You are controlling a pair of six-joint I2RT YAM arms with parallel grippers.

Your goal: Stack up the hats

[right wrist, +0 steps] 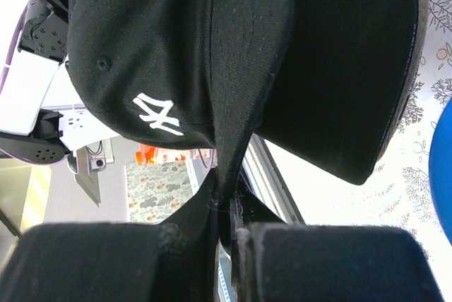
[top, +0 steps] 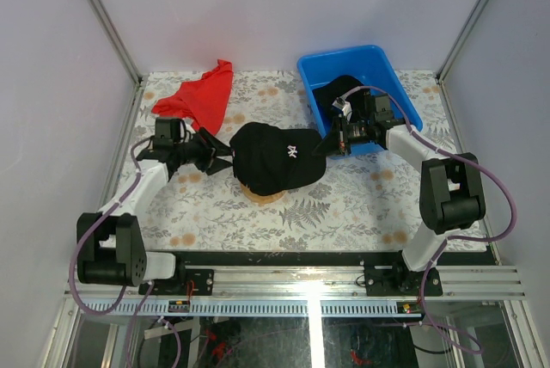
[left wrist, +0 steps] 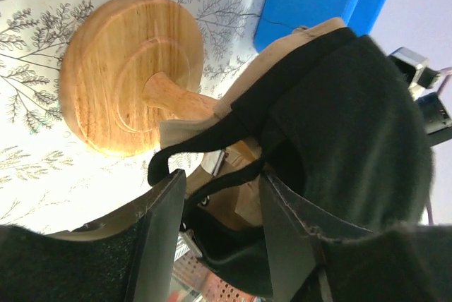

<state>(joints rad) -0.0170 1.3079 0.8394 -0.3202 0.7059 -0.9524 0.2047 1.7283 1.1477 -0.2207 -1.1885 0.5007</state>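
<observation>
A black cap with a white logo (top: pixel 277 156) sits on top of the hats on the wooden stand at the table's middle. My right gripper (top: pixel 332 143) is shut on a fold of this cap's cloth beside the brim; the right wrist view shows the pinched fold (right wrist: pixel 227 175), the logo (right wrist: pixel 158 114) and the brim (right wrist: pixel 346 69). My left gripper (top: pixel 220 158) is open at the cap's back. In the left wrist view its fingers (left wrist: pixel 164 238) stand either side of the black back strap (left wrist: pixel 205 148), with a tan cap's edge (left wrist: pixel 296 39) under the black cap (left wrist: pixel 353 125).
The stand's round wooden base (left wrist: pixel 123 83) rests on the patterned table. A blue bin (top: pixel 391 76) at the back right holds another black hat (top: pixel 333 93). A red cloth (top: pixel 203 96) lies at the back left.
</observation>
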